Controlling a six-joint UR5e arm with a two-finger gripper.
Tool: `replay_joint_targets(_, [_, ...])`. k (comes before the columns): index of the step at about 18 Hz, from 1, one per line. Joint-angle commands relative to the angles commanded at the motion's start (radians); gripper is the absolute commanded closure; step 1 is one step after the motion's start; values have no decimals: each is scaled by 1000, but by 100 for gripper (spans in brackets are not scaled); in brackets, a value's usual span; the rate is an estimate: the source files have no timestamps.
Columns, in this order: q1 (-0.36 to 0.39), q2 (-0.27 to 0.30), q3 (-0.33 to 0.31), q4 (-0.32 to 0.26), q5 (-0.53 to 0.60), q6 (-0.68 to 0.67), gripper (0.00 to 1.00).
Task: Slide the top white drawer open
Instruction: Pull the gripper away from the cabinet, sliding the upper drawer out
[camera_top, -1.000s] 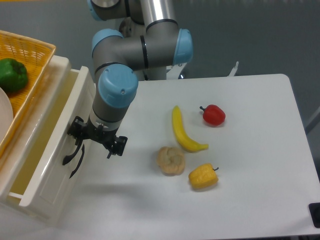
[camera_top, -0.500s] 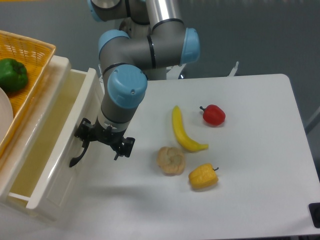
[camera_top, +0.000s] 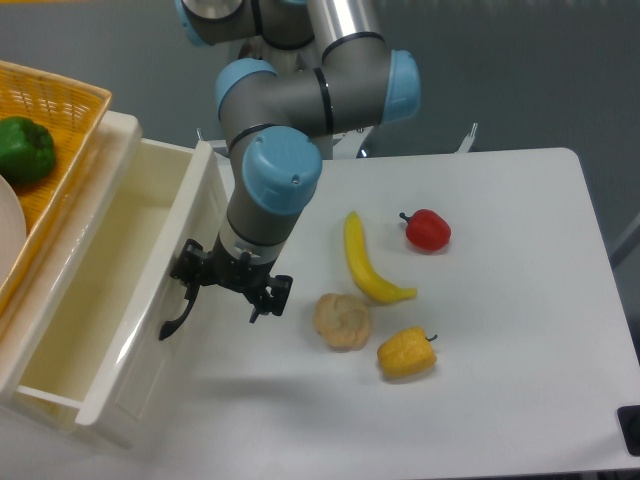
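— Where's your top white drawer?

— At nine o'clock, drawn well out of the cabinet — inside bare. It's glossy, stiff plastic, likely light and slick, so take hold only at the curved black handle.

— And the pincer?

— At that handle; it's not clenched on it, merely hooked.

— Room to pull?

— Open surface toward four o'clock, but the bread roll and banana sit near your path. The yellow woven basket stands above.
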Motion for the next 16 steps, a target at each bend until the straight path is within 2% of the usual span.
replay_joint_targets(10, [22,-6,8,-2,2,5,0])
replay_joint_targets(16, [23,-9,8,-8,49,37,0])
